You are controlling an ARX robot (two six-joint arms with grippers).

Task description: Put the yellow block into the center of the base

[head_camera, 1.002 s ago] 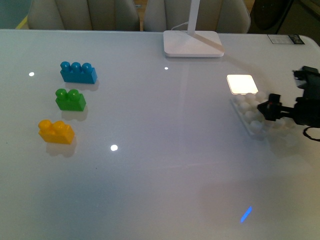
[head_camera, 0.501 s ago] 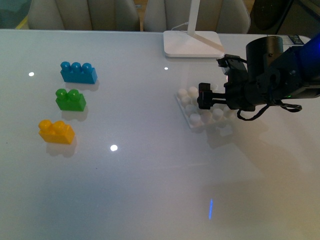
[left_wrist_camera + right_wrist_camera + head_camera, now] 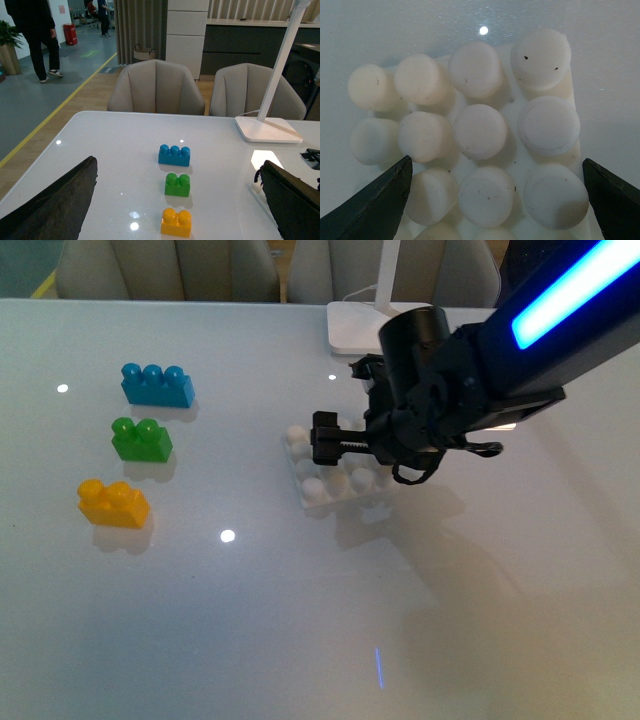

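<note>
Right end effector (image 3: 325, 443) apparently clamped on base (image 3: 312, 490), left end effector (image 3: 175, 210) spread wide

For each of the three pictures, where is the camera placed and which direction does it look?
Front view: on the robot's body, looking across the table; right arm over the base.
Left wrist view: above the table, facing chairs; the left gripper frames the yellow block.
Right wrist view: straight down on the base.
Shared: front and left wrist views both show three bricks.
</note>
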